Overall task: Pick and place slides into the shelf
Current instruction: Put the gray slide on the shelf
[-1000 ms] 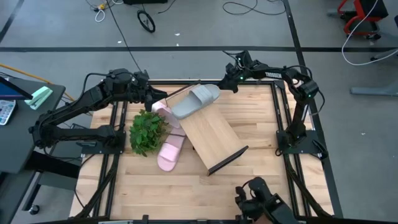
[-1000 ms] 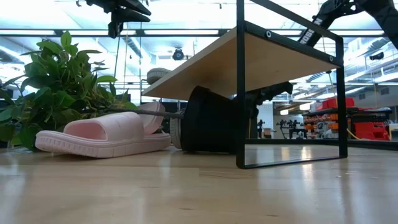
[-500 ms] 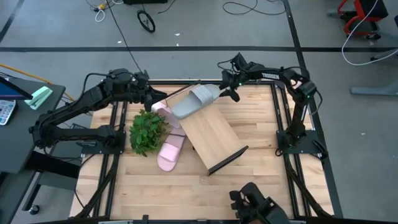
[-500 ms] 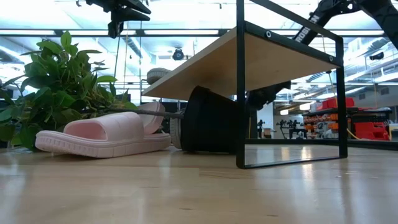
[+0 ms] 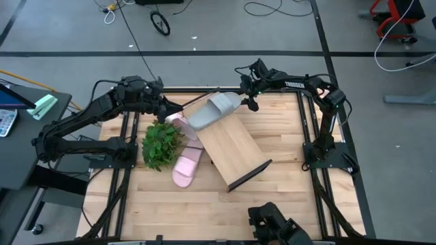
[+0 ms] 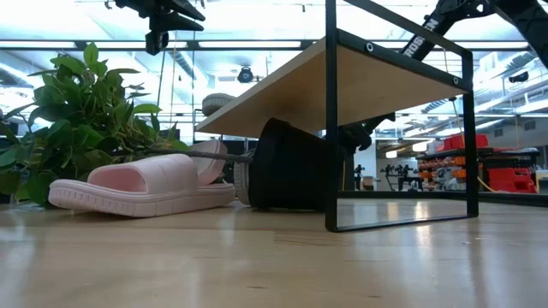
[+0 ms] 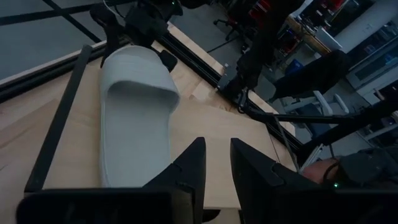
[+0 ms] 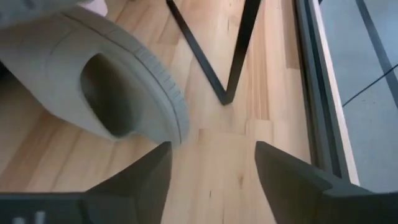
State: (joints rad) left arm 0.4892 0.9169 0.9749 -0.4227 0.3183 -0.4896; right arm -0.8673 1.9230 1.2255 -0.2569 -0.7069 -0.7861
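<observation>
A: What do the arms look like?
B: Both are matte black and jointed, with black cables along the links. The right arm carries white lettering on its forearm.
A: And the grippers?
B: The left gripper has two flat, dark, angular fingers.

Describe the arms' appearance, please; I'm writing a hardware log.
Both arms are black jointed tubes with cables alongside. The right arm carries white lettering that reads "TROSSEN". The left gripper has two dark wedge-shaped fingers; the right gripper has broader dark fingers.
</observation>
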